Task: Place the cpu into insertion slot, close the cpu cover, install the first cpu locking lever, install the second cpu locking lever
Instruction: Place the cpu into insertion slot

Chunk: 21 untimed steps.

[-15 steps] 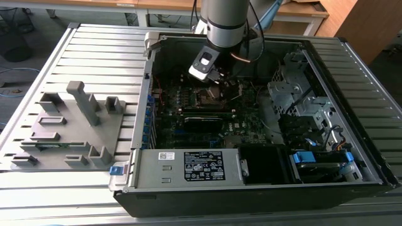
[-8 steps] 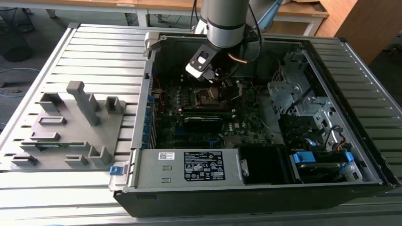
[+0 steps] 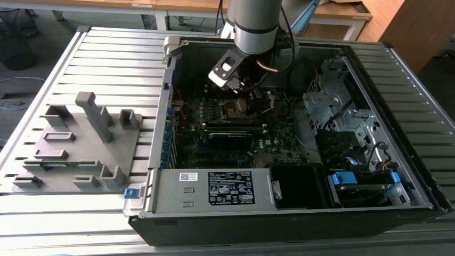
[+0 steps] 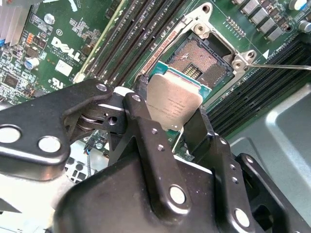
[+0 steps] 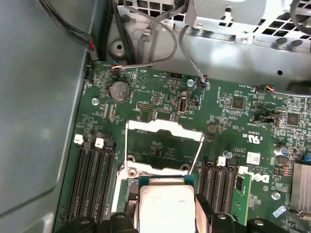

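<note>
My claw (image 4: 167,116) is clenched on the cpu (image 4: 175,97), pinching it by two opposite edges. The chip hangs just short of the slot (image 4: 199,60), overlapping its near rim and not yet seated. The slot lies on the board (image 5: 233,111) between the two banks of long slots (image 5: 92,179). Its pin field is bare, and the cover (image 5: 163,127) is thrown back toward the board's cabled edge. One lever (image 4: 277,66) is swung clear. To do this well, I judge the chip must be level and square with the rim, corners matched. It should go straight down without dragging across the pins. I should let go only once it lies flush inside the frame.
</note>
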{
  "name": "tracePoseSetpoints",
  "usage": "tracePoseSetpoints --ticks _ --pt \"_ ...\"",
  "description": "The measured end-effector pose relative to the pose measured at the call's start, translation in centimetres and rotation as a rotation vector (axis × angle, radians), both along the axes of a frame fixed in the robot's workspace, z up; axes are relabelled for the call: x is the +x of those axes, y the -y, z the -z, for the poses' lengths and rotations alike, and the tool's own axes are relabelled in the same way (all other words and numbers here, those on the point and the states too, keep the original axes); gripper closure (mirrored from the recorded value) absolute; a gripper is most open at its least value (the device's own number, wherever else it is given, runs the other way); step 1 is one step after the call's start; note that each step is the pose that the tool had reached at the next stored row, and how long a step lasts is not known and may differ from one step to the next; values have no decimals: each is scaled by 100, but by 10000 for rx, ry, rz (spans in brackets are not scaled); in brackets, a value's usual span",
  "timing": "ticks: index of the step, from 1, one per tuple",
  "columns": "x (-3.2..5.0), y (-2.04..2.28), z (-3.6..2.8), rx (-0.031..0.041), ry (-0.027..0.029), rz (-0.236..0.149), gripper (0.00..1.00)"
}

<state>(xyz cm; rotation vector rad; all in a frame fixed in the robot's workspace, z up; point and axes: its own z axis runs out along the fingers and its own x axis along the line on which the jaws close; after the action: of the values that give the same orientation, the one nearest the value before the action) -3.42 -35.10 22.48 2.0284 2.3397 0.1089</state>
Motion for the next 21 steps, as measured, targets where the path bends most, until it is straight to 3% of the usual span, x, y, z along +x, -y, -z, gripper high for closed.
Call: tracePoseSetpoints --ticks 2,7,14,21 --pt "0 -1 2 0 0 122 46" --pt "-2 -4 10 1 -1 849 46" --pt "-9 -67 13 0 0 895 46" --pt "-53 -72 36 1 0 1156 46"
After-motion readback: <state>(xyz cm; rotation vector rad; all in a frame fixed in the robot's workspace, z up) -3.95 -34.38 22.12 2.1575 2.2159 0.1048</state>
